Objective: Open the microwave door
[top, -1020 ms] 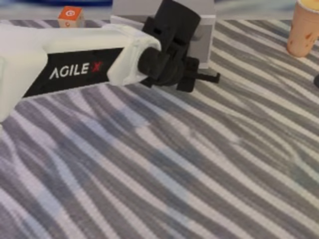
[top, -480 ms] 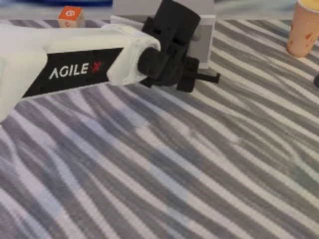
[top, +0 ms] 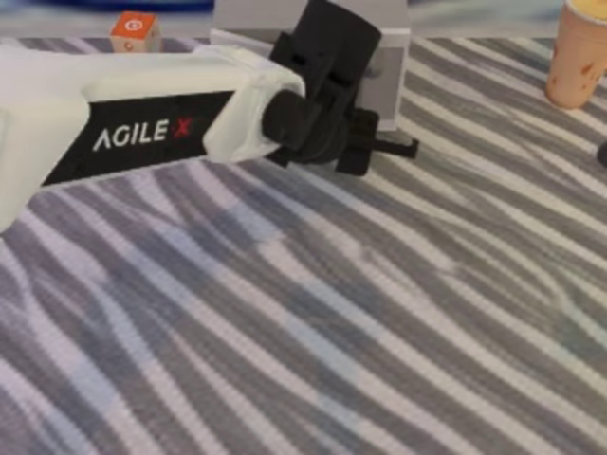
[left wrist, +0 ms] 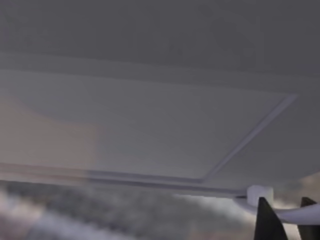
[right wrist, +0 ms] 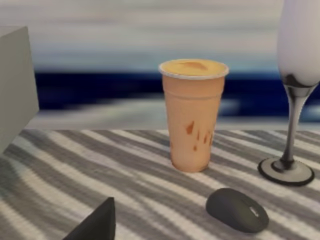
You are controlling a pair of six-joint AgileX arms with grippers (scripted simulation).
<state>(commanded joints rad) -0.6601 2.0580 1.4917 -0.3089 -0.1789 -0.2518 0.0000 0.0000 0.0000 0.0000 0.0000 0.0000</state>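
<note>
At table's far edge, left gripper (top: 403, 147) — black jaws pinching pale curved handle (left wrist: 295, 214), boxy grey microwave (top: 387, 71).

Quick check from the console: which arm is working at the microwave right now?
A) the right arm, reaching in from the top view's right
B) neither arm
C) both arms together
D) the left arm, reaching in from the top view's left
D: in the top view the left gripper sits at the front of the microwave, and its wrist view shows the microwave door close up; the right wrist view faces a cup instead.
</note>
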